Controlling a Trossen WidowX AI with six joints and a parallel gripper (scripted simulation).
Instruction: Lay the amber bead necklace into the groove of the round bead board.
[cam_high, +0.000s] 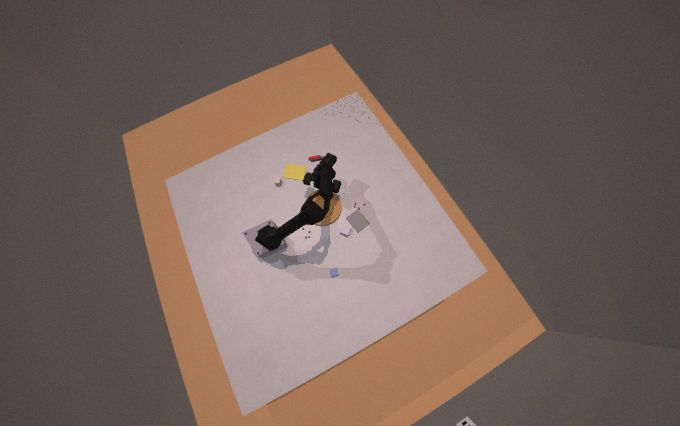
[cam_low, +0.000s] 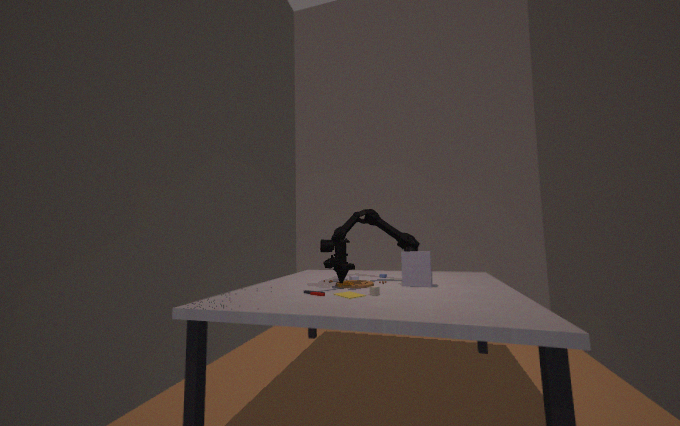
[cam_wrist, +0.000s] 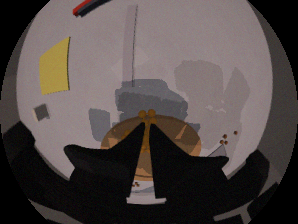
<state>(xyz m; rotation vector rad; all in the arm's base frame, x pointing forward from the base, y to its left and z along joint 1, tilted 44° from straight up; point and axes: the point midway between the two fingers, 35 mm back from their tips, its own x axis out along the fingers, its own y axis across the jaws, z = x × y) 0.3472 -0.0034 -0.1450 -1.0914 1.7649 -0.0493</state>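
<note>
The round bead board (cam_high: 335, 214) (cam_low: 360, 283) (cam_wrist: 193, 141) is orange-brown and lies flat below the arm. The amber bead necklace (cam_wrist: 151, 113) lies bunched on it. A few of its beads show just past the fingertips at the board's far rim, and others show behind and between the fingers. My gripper (cam_low: 341, 282) (cam_wrist: 147, 125) points down at the board, its fingertips nearly together with beads at the narrow gap; it looks shut on the necklace. The fingers hide most of the necklace and much of the groove. The arm covers the fingertips in the top view.
A yellow square (cam_high: 294, 171) (cam_low: 349, 295) (cam_wrist: 55, 67), a red and dark stick (cam_high: 314, 158) (cam_low: 314, 293) and a small pale block (cam_high: 278, 182) (cam_low: 374, 291) lie beyond the board. A grey square (cam_high: 357, 220), a blue block (cam_high: 334, 272) and small brown bits (cam_high: 306, 233) (cam_wrist: 225, 136) lie around it.
</note>
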